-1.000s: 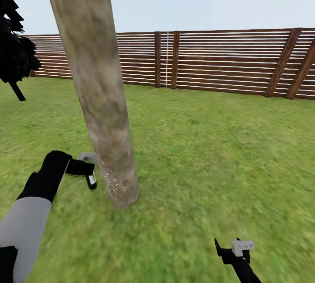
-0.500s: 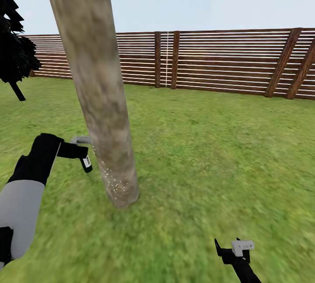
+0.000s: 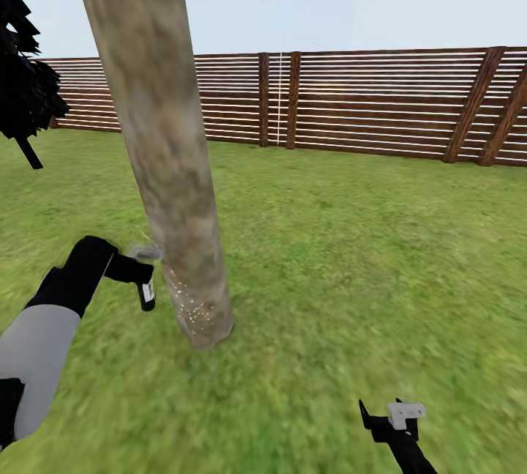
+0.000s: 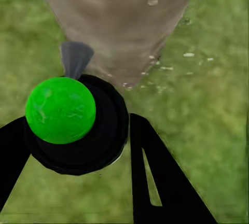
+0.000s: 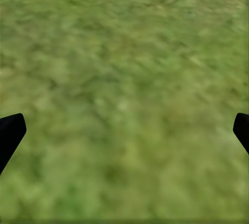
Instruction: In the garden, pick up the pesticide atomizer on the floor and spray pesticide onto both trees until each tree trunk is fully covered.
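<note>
One grass lawn (image 3: 351,261), one slatted wooden fence (image 3: 380,104), one thick tree trunk (image 3: 165,144) — whitish pesticide specks (image 3: 192,310) near its base. Two pincers: left pincer (image 4: 111,146) clamps the pesticide atomizer (image 4: 78,123) beside the trunk — right pincer (image 5: 124,130) spread wide, empty.

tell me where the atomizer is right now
The atomizer sits clamped in the left hand, low beside the tree trunk at the head view's left.

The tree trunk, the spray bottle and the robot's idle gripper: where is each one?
Tree trunk (image 3: 172,188), head view: middle of the bark.
Pesticide atomizer (image 4: 78,123), left wrist view: its round top, shown green.
Right gripper (image 3: 395,412), head view: between its fingertips.
</note>
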